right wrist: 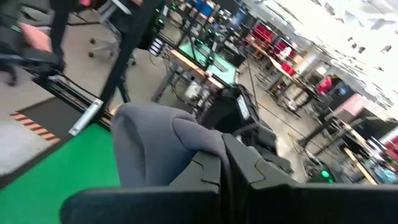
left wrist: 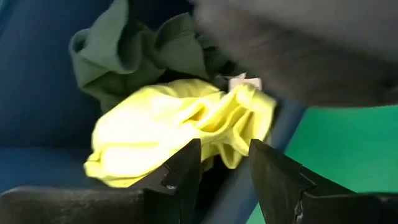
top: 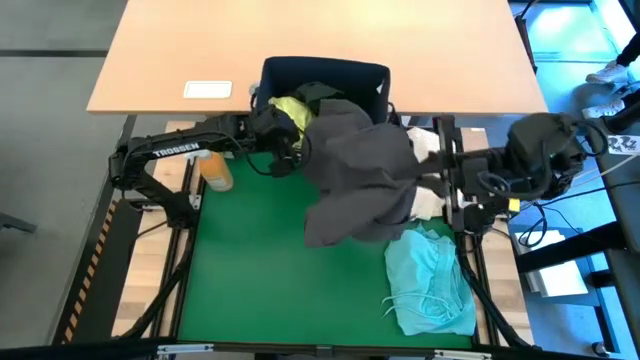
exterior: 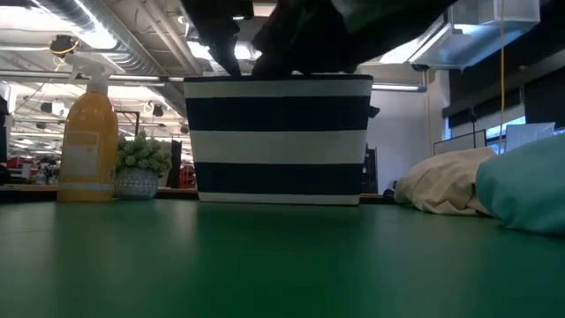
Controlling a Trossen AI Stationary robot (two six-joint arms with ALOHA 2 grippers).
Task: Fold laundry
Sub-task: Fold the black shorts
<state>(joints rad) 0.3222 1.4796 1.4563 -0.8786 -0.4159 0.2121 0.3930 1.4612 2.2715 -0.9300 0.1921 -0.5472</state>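
The navy bin [top: 325, 65] with a striped wall [exterior: 278, 141] stands at the far middle of the green mat. In it lie a yellow-green shirt [left wrist: 168, 124] and a dark olive garment [left wrist: 143, 50]. My left gripper [left wrist: 225, 163] hovers open at the bin's near left corner [top: 285, 150], just short of the shirt. My right gripper [top: 420, 166] is shut on a charcoal grey garment [top: 365, 170] raised beside the bin. A turquoise garment [top: 430, 280] lies bunched on the mat at the near right. My right gripper pinches a bunched fold of the grey garment [right wrist: 186, 146] between its two shut fingers. They come in about level from the table's right side. The garment hangs slack below and beside them, its far part [exterior: 309, 40] draped over the bin's top, clear of the mat.
An orange spray bottle [top: 215, 170] stands at the mat's far left, also seen in the low view [exterior: 86, 146]. A cream cloth bundle [exterior: 441, 181] lies at the right between the bin and the turquoise garment. A wooden table [top: 200, 40] lies beyond the bin.
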